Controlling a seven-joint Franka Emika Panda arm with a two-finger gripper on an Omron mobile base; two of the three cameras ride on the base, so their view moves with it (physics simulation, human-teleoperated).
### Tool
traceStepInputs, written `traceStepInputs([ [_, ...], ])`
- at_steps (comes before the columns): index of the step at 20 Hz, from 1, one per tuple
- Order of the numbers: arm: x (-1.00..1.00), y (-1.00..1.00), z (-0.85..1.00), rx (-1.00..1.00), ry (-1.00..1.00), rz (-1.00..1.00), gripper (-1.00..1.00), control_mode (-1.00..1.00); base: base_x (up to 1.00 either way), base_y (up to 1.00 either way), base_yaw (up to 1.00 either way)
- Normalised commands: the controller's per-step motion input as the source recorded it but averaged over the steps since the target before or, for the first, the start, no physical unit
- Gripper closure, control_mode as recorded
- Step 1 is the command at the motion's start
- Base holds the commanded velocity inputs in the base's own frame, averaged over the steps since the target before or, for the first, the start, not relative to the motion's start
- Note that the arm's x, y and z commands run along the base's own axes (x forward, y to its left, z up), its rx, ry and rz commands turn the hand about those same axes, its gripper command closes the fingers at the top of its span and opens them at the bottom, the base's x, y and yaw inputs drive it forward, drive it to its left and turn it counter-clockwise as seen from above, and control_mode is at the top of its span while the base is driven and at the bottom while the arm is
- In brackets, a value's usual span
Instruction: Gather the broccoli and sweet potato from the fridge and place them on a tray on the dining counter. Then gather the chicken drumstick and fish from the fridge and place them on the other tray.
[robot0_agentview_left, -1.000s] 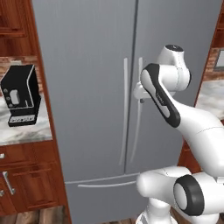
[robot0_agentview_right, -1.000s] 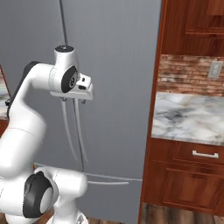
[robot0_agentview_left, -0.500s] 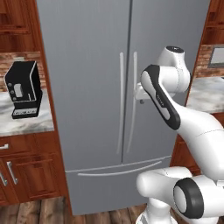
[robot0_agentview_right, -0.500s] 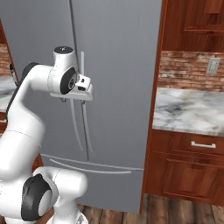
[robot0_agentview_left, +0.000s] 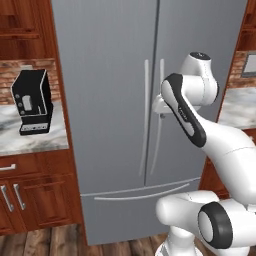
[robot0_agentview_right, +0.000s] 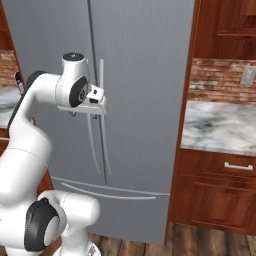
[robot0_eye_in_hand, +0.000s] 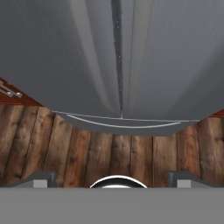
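The claw (robot0_eye_in_hand: 112, 178) hangs spread wide, its two dark tips (robot0_eye_in_hand: 41, 178) far apart at the bottom of the hand view, and nothing sits between them. Straight below the claw lies the wooden floor (robot0_eye_in_hand: 131, 159), brown planks running under the tips. Just ahead of the claw stands the fridge (robot0_agentview_left: 125, 75), grey and tall, both upper doors shut, so whatever food is inside is hidden. In the left base view the claw (robot0_agentview_left: 159, 107) sits right at the fridge's two long handles (robot0_agentview_left: 146, 115), which flank the centre seam; whether it touches them I cannot tell. The right base view has the claw (robot0_agentview_right: 92, 111) in front of the same pair of handles (robot0_agentview_right: 102, 120), level with their upper half. Below the claw, the fridge's bottom drawer carries a curved handle (robot0_agentview_left: 142, 194) across its width. Looking down the hand view, the seam (robot0_eye_in_hand: 117, 57) between the doors runs away from the claw, with that drawer handle (robot0_eye_in_hand: 122, 124) bowing across near the floor. Off to the claw's left, past the fridge's edge, a black coffee machine (robot0_agentview_left: 32, 102) stands on a marble counter (robot0_agentview_left: 30, 135) over wooden cabinets (robot0_agentview_left: 30, 200). To the claw's right, beyond the fridge, another marble counter (robot0_agentview_right: 220, 127) sits over wooden drawers (robot0_agentview_right: 220, 190), with a brick wall (robot0_agentview_right: 220, 80) behind it.
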Motion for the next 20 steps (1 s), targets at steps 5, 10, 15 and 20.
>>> traceStepInputs([
  [5,0.00,0.00,0.00,0.00,0.00,0.00,-1.00,1.00,0.04,0.06,0.00],
  [10,0.00,0.00,0.00,0.00,0.00,0.00,-1.00,1.00,0.00,0.00,0.00],
  [15,0.00,0.00,0.00,0.00,0.00,0.00,-1.00,1.00,0.00,0.00,0.00],
  [20,0.00,0.00,-0.01,0.00,0.00,0.00,-1.00,-1.00,0.00,0.00,0.00],
])
